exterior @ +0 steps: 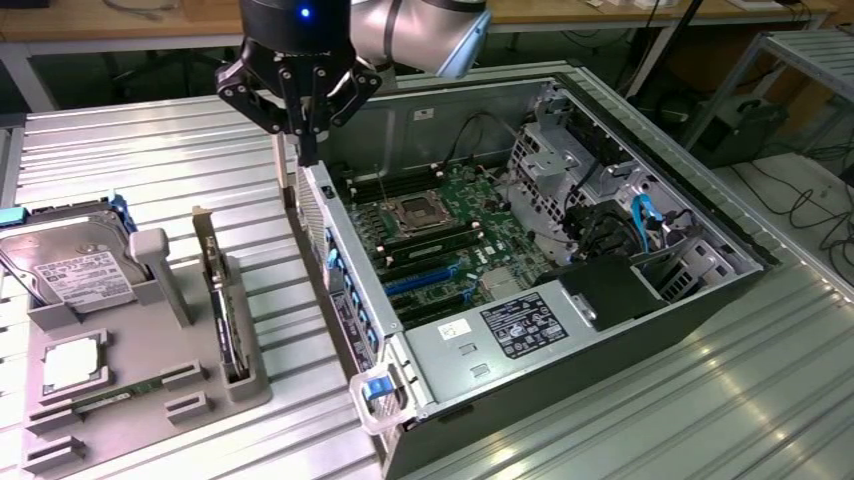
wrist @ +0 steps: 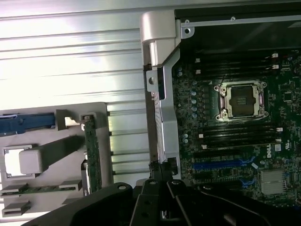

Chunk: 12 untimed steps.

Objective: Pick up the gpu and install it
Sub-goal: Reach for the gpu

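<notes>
GPU [exterior: 224, 310] [wrist: 92, 155]: thin green card standing on its long edge in a slot of the grey tray [exterior: 187, 345], bracket end uppermost in the exterior view.

gpu [exterior: 220, 290] edge-on, fan face seemingly turned away, hard drive [exterior: 74, 265] label too small to read, arm [exterior: 420, 30] cropped

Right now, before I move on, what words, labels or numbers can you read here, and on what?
Nothing reads clearly.
Label on the hard drive: print too small.
Black label inside the computer case: white print, blurred.
White sticker beside it: unreadable.
Markings on the motherboard: too blurred.
</notes>
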Each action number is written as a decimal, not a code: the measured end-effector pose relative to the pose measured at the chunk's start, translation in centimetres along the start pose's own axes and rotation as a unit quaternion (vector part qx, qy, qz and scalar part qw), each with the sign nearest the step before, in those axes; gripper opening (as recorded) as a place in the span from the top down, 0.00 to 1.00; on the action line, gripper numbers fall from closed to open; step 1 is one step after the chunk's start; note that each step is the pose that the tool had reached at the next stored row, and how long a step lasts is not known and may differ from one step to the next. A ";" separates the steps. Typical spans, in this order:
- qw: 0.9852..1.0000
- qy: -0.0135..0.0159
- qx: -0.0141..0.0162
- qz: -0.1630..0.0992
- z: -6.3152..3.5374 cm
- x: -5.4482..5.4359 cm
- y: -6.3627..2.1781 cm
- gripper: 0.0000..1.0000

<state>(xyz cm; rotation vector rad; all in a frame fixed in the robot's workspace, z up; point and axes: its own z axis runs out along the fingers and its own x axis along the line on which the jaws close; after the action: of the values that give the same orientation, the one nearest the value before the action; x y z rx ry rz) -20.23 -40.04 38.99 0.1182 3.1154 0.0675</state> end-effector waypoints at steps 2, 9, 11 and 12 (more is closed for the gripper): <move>1.000 0.000 0.000 0.000 0.00 0.1 -0.02 0.89; 1.000 0.000 0.000 0.000 0.00 0.6 -0.08 0.89; 1.000 0.000 0.000 0.000 0.00 0.8 -0.10 0.89; 1.000 0.000 0.000 0.000 0.01 0.9 -0.12 0.89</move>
<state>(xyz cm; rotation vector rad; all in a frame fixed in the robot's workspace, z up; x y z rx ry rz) -21.12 -40.09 38.96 0.1182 3.1154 0.0677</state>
